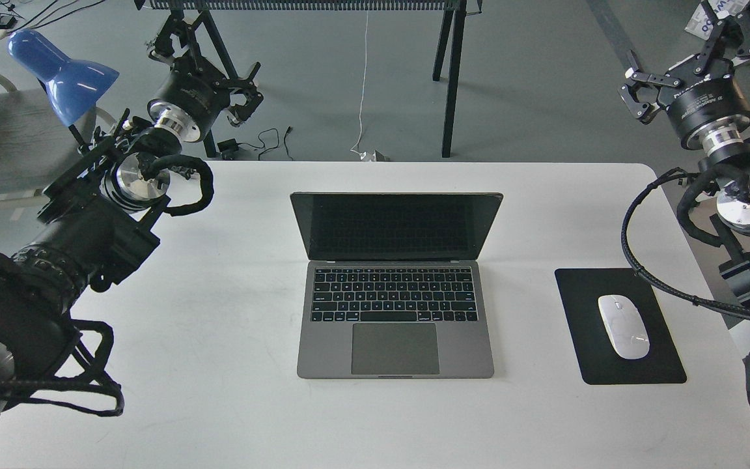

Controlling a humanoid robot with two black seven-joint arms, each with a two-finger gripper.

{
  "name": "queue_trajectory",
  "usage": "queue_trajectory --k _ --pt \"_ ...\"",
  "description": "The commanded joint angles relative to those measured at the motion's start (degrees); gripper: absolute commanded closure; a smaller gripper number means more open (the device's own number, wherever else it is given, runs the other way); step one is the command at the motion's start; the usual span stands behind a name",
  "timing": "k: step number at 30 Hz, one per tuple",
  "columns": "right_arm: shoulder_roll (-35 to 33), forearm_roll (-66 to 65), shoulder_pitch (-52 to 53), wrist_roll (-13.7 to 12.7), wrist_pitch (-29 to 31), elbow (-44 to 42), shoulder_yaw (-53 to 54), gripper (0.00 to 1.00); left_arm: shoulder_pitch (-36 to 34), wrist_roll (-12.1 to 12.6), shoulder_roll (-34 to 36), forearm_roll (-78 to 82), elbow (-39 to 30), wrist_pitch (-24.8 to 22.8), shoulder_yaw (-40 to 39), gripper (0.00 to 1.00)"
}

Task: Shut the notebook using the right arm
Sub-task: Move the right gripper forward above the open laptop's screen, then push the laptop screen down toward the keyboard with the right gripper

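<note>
Right gripper (642, 85) is moving high at far right, clear of the desk (232, 391), fingers spread wide and holding nothing — looks staged for the approach, no contact yet. Notebook (396, 306) sits mid-desk, lid open and leaning back toward the far edge, dark screen facing near, long axis left-right, hinge far; mouse pad (583, 326) lies well apart to its right.
</note>
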Motion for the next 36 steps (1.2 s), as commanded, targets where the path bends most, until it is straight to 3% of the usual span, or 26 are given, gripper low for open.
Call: queue_trajectory --k 1,8,18,22,36 --pt "0.0 -0.1 0.2 0.3 -0.2 0.4 -4.3 0.00 0.1 -0.1 -0.1 0.0 0.0 0.0 0.0 0.00" --pt "-0.7 -0.9 4.2 0.3 -0.6 1.6 -13.5 0.00 0.2 0.2 -0.2 0.1 0.0 0.0 0.1 0.00" --pt "0.1 -0.9 17.6 -0.5 -4.0 2.0 -40.6 0.00 0.2 0.2 -0.2 0.2 0.0 0.0 0.1 0.00" --pt "1.9 -0.9 20.1 -2.6 -4.5 4.8 -47.5 0.00 0.2 0.2 -0.2 0.2 0.0 0.0 0.1 0.00" --pt "1.3 -6.7 18.4 -3.8 -6.7 15.6 -55.4 0.00 0.2 0.2 -0.3 0.2 0.0 0.0 0.2 0.00"
